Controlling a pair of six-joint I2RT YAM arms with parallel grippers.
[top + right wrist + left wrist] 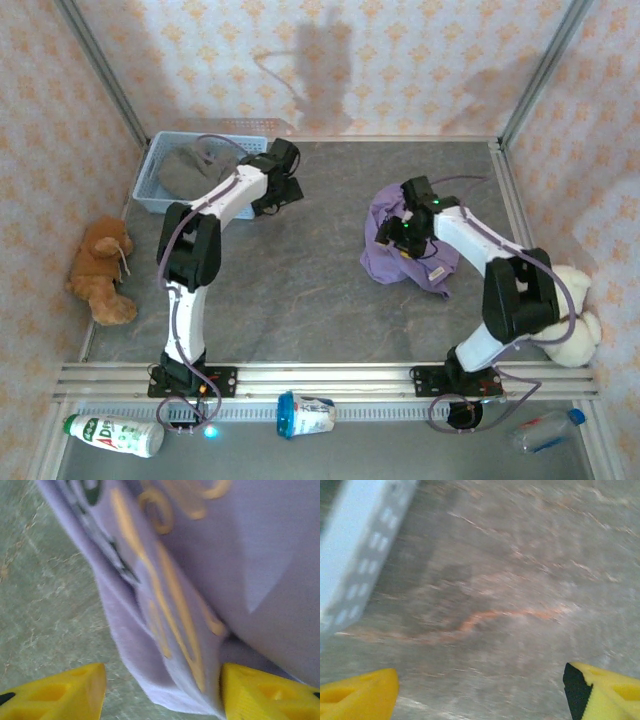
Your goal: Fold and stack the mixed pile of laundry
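Observation:
The lavender T-shirt lies crumpled on the right of the grey table. My right gripper is down on its left part. In the right wrist view a hanging fold of the T-shirt, with yellow print, sits between the yellow fingers of the right gripper. The right finger touches the cloth; the left finger stands apart from it, so the jaws are open. The grey top lies in the light blue basket at the back left. My left gripper hovers beside the basket, open and empty over bare table.
A brown plush toy lies at the left table edge and a cream one at the right edge. The basket's wall is close on the left gripper's left. Bottles and a cup lie below the front rail.

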